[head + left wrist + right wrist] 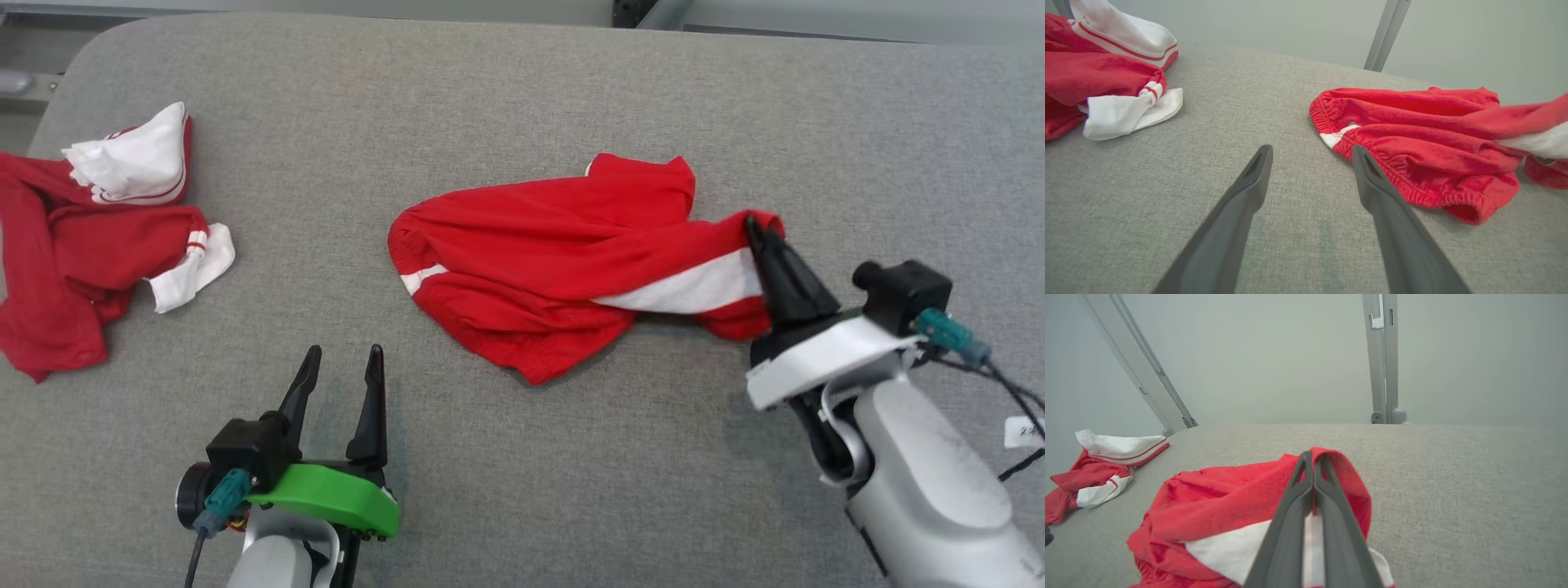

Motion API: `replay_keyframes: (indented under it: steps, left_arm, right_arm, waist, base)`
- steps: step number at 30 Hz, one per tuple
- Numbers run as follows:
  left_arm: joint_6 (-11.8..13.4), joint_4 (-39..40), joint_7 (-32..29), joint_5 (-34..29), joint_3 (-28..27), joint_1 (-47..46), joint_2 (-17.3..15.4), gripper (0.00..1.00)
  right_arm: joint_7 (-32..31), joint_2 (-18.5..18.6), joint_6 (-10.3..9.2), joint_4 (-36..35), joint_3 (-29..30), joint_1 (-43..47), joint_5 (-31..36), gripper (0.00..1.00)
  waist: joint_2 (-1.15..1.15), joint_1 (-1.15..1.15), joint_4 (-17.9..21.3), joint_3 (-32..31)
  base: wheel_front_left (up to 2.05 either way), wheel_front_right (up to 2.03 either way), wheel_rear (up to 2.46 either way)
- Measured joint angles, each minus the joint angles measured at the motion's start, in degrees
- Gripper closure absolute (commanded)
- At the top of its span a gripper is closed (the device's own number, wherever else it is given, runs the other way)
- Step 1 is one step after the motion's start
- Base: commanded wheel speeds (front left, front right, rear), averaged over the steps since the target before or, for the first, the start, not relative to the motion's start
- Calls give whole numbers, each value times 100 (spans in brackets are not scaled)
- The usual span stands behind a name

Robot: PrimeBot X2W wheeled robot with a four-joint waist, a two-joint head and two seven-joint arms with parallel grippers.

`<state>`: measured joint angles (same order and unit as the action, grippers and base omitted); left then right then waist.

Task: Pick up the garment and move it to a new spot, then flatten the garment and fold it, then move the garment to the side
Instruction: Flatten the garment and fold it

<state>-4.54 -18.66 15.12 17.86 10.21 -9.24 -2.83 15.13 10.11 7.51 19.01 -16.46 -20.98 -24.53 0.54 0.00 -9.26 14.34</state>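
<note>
Looking down from the head: found the right pincer [755, 233] clamped on the garment [555, 245], fingers pressed together over a raised fold at its right end, on the red-and-white edge. Sprawled from that grip out to the pincer's left across the grey cushion [490, 98], crumpled, mostly resting on it. Found the left pincer [344, 353] spread wide and empty, garment ahead and to its right, not touching. Noted a second heap [90, 245] of red and white well to its left.

Turning to the left wrist: saw the left pincer [1311, 151] gaping over bare cushion, garment's [1412, 134] elastic waistband near the right finger's tip, heap [1106, 77] ahead and left.

Turning to the right wrist: saw the right pincer [1312, 457] closed tight, red cloth humped over both tips, white stripe beneath the fingers, rest of the garment [1229, 498] bunched to the left.

Judged light, soft and limp: likely to sag and trail when lifted, unlikely to slip from a firm pinch. Judged the waistband the better second hold for the free pincer, to spread it flat.
</note>
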Motion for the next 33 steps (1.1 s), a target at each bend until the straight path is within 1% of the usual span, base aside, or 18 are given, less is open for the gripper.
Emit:
replay_keyframes:
  steps: [2, 5, 7, 9, 11, 12, 13, 14, 16, 19, 22, 25, 26, 27, 28, 30, 33]
  left_arm:
    - [-1, -7, 0, 1, 78, -29, 0, 0]
    - [-5, -15, 0, 2, 187, -96, -1, 0]
    - [-5, -16, 0, 11, 287, -113, 0, 0]
    - [0, -7, 0, 45, 382, -167, -1, 0]
    - [4, 18, 0, 77, 499, -218, -1, 0]
    - [10, 19, 0, 86, 543, -229, 0, 0]
    - [13, 30, 0, 109, 595, -233, -1, 0]
    - [29, 33, 0, 124, 631, -234, -2, 0]
    - [64, 63, 0, 169, 665, -235, -1, 0]
    - [102, 141, 0, 196, 650, -232, -3, 0]
    - [102, 188, 0, 193, 620, -232, 1, 0]
    - [93, 225, 0, 163, 584, -231, -1, 0]
    - [70, 229, 0, 159, 581, -234, 0, 0]
    - [47, 212, 0, 145, 580, -230, 2, 0]
    - [32, 192, 0, 129, 586, -231, 1, 0]
    - [0, 132, 0, 82, 610, -231, 2, 0]
    - [-15, -71, 0, 180, 634, -223, 2, 0]
  right_arm:
    - [0, 151, 0, 98, 120, -343, 2, 100]
    - [0, 375, 0, 459, 382, -842, 26, 100]
    - [0, 513, 1, 824, 628, -1155, 38, 100]
    - [0, 709, 1, 1323, 771, -1422, 207, 100]
    - [-1, 815, -3, 1782, 866, -1627, 360, 100]
    - [0, 833, -1, 2019, 895, -1734, 420, 56]
    - [0, 833, -1, 2281, 943, -1845, 465, 0]
    - [-2, 836, -1, 2503, 969, -1917, 539, 0]
    - [-9, 842, 0, 2707, 1084, -2006, 765, 0]
    - [-9, 826, 0, 2685, 1566, -2043, 1102, 0]
    - [-8, 694, -2, 2170, 1974, -1873, 1424, 0]
    - [-8, 374, 1, 1517, 2081, -1439, 1569, 0]
    - [-8, 304, 1, 1307, 2049, -1278, 1581, 0]
    - [-8, 188, 1, 971, 1929, -960, 1610, 0]
    - [-9, 132, 1, 818, 1855, -790, 1610, 0]
    - [-8, 1, 1, 599, 1693, -441, 1597, 0]
    - [-9, -126, 1, 425, 1510, 21, 1528, 0]
  waist:
    - [0, 0, -72, 29]
    - [0, 0, -215, 81]
    - [0, 0, -325, 123]
    - [0, 0, -447, 176]
    - [0, 0, -573, 236]
    - [0, 0, -636, 267]
    - [0, 0, -701, 297]
    - [0, 0, -760, 325]
    - [0, 0, -863, 370]
    - [0, 0, -916, 380]
    - [0, 0, -846, 364]
    - [0, 0, -707, 328]
    - [0, 0, -644, 311]
    - [0, 0, -497, 271]
    - [0, 0, -412, 247]
    - [0, 0, -220, 191]
    - [0, 0, 114, 85]
  base:
    - [0, 0, 0]
    - [0, 0, 0]
    - [0, 0, 0]
    - [0, 0, 0]
    - [0, 0, 0]
    - [0, 0, 0]
    - [0, 0, 0]
    - [0, 0, 0]
    - [0, 0, 0]
    - [0, 0, 0]
    - [0, 0, 0]
    - [0, 0, 0]
    - [0, 0, 0]
    - [0, 0, 0]
    - [0, 0, 0]
    - [0, 0, 0]
    - [0, 0, 0]
